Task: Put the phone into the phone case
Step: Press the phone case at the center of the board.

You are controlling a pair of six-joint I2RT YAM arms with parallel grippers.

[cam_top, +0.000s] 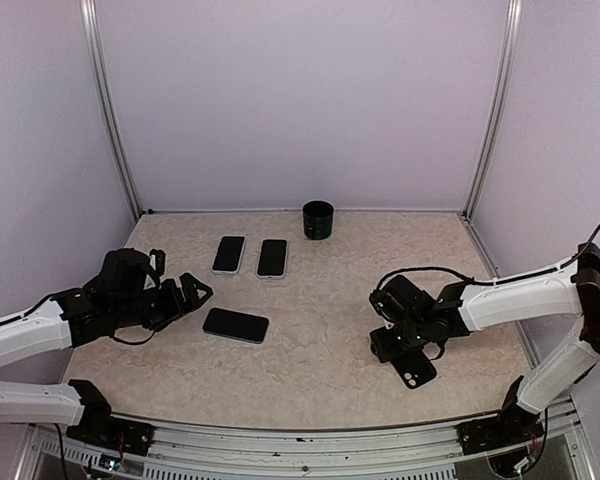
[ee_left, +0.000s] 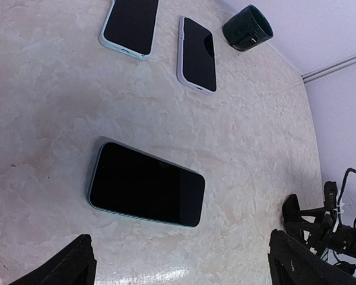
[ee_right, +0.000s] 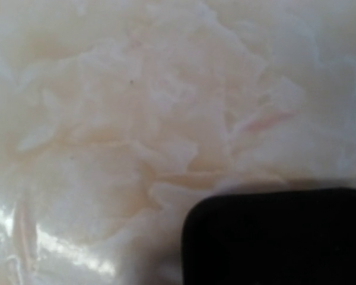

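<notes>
At near left, left claw [cam_top: 192, 303] spread wide and empty, phone [cam_top: 236, 325] flat and screen-up just right of it, then well to the right, right claw [cam_top: 405, 348] low over the black case [cam_top: 418, 370], its grip impossible to tell.

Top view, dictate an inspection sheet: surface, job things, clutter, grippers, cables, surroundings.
Surface: marbled table, no spills seen.
Job's things: phone flat, screen up, left of centre; black case at front right.
Clutter: back-left phone and back-right phone side by side; dark cup at the far edge.
Grippers: left gripper open, empty, beside the phone; right gripper on or just over the case, jaws unclear.
Cables: black cable looping over the right wrist.
Surroundings: lilac walls, metal posts.
</notes>
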